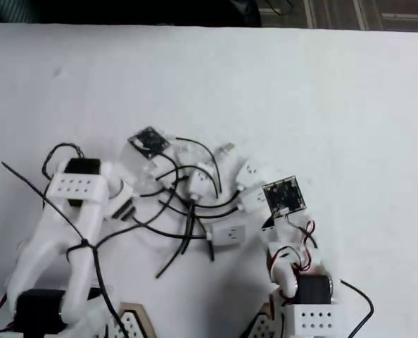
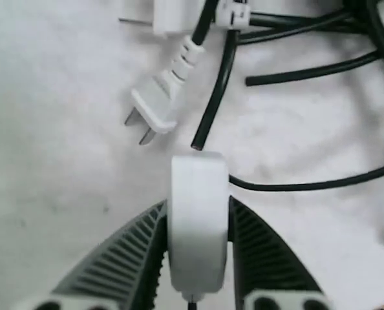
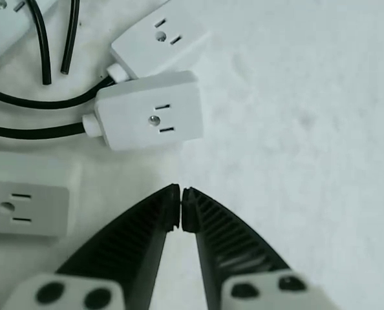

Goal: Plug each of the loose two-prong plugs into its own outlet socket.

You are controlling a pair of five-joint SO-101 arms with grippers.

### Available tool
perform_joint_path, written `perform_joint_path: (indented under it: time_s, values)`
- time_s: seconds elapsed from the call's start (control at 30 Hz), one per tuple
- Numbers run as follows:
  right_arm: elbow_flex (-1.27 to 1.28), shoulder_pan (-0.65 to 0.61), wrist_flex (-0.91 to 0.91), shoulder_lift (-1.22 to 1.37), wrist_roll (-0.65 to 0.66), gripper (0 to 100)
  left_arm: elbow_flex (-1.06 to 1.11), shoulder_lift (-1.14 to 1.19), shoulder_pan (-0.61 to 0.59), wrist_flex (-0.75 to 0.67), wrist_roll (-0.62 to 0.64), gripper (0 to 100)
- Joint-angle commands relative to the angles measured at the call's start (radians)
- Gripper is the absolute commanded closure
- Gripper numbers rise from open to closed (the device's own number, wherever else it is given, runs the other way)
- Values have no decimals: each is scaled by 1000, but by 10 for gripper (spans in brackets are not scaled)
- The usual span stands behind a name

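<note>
Here, left end effector (image 2: pixel 198 205) clamps white block (image 2: pixel 198 177); right end effector (image 3: pixel 180 208) together; white two-prong plug (image 2: pixel 154 110) loose.

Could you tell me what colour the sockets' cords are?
Black cords, best seen in right wrist view.

Bright diffuse light, white table (image 1: pixel 336 105) near glare, faint soft shadows beside cables (image 1: pixel 188 211)

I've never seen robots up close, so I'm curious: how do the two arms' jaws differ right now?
The jaws of the left gripper clamp a white block; those of the right gripper are shut tip to tip on nothing. A loose two-prong plug lies just beyond the left gripper, an outlet socket beyond the right gripper. Both have ribbed inner faces.
</note>
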Motion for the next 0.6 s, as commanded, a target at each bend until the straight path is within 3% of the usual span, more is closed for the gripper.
perform_joint_path:
  time_s: [0.0,0.37,0.57]
  values:
    - [9,13,7,-10,12,981,-17,-7,-67,-49,92,718]
    - [9,13,7,-10,14,981,-92,-7,-156,-46,63,718]
    - [9,13,7,-10,14,981,-83,-53,-127,57,17,718]
